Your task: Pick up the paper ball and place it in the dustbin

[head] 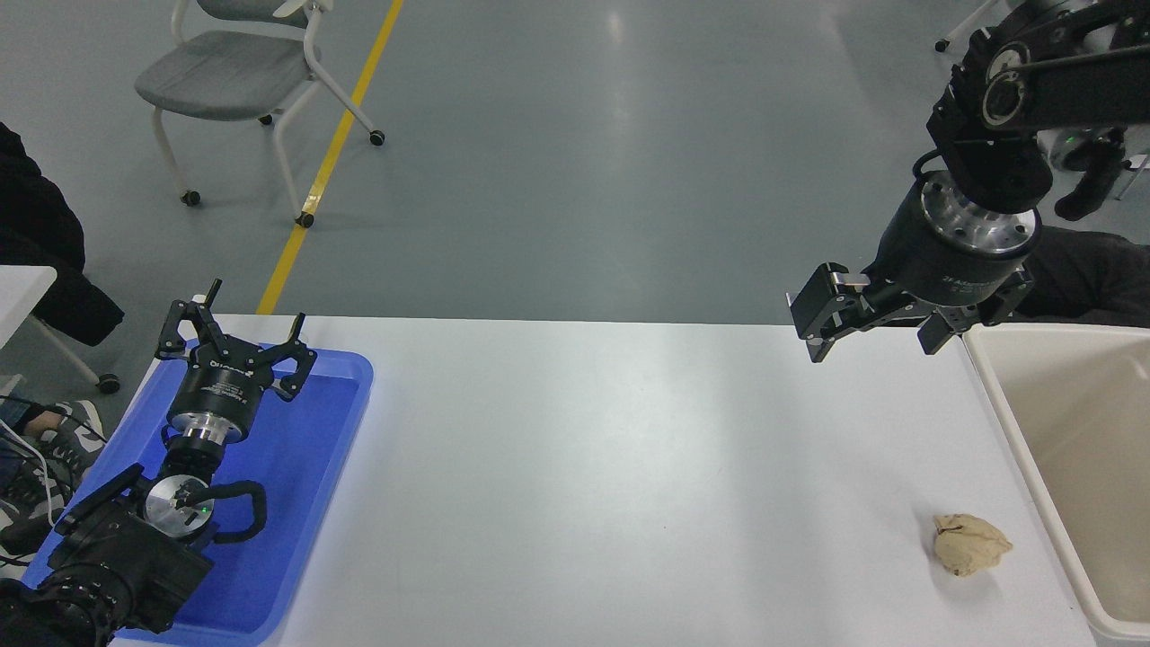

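The paper ball (969, 543), a wrinkled tan lump, lies on the white table (611, 485) near the front right, just left of the dustbin (1015, 422). The dustbin is a cream tub at the table's right edge, cut off by the picture's border. My right gripper (876, 337) hangs open and empty high above the table's far right, well behind the ball and beside the bin's far left corner. My left gripper (235, 331) is parked open over the blue tray (310, 467) at the lower left.
A grey chair (243, 76) on castors stands on the floor beyond the table, beside a yellow floor line. A person in dark clothing (36, 243) sits at the left edge. Another dark-clothed figure shows behind the right arm.
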